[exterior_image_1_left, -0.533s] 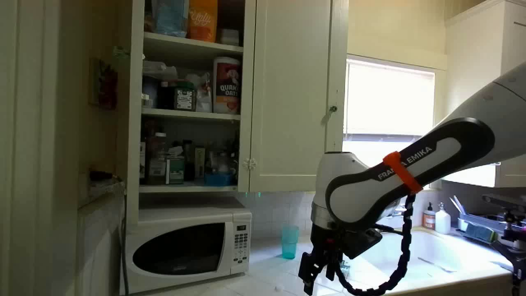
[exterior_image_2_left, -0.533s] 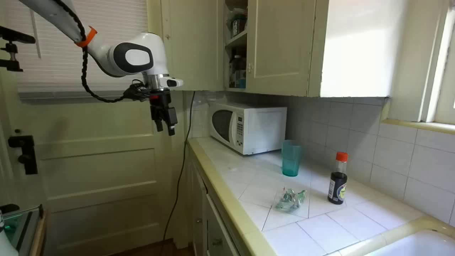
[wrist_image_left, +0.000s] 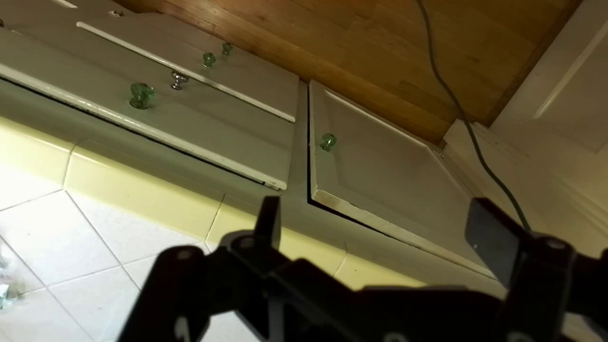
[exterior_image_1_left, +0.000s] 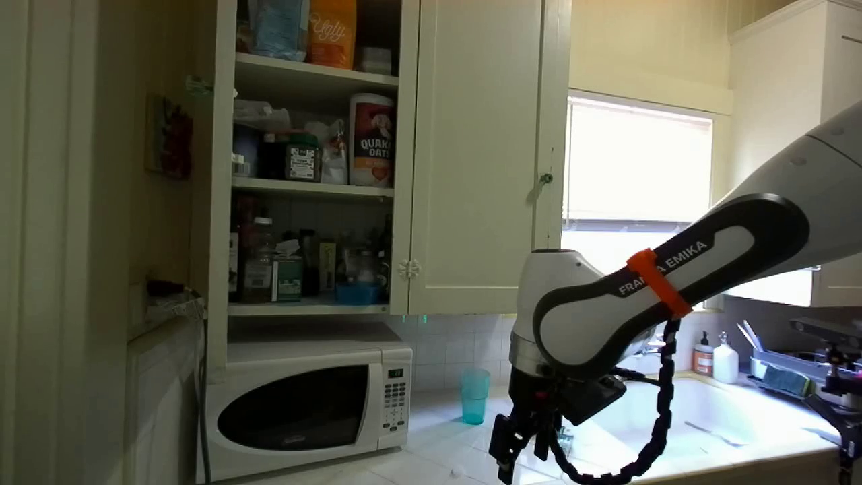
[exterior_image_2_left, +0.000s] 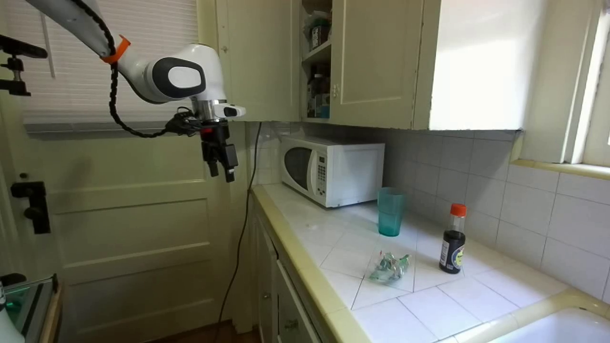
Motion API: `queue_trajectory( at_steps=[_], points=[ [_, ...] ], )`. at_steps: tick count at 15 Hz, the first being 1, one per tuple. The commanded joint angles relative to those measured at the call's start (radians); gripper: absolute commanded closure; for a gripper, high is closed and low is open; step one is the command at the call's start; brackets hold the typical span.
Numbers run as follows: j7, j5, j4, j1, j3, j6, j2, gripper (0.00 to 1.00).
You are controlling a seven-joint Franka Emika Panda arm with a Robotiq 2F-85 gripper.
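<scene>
Pincer (wrist_image_left: pixel 373 221) hangs spread and empty, higher than the white-tiled, yellow-edged worktop (wrist_image_left: pixel 118 232). Below it, well apart, 1 pale painted cabinet door (wrist_image_left: pixel 380 166) with a green glass knob (wrist_image_left: pixel 327 142) shows through the pincer's gap, top edge slanting across.

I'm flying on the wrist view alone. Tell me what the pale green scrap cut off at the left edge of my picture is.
Observer: Probably the crumpled clear-and-green plastic bag that lies on the white-tiled counter in an exterior view.
Operator: Name something standing near it.
Observer: A red-capped bottle of dark liquid stands upright beside it, not touching.
Operator: Give me one more item that I can't see.
Observer: A teal tumbler stands beside the white microwave, in both exterior views.
</scene>
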Motion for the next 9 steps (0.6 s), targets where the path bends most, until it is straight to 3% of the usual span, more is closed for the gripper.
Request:
queue_trajectory(
  at_steps=[1, 5, 9],
  points=[
    [-0.001, 0.002, 0.001, -0.004, 0.004, -0.002, 0.0, 0.0],
    [0.014, -0.029, -0.008, -0.02, 0.003, 0.016, -0.012, 0.0],
    [-0.008, -0.011, -0.027, -0.062, -0.049, 0.083, -0.041, 0.0]
  ],
)
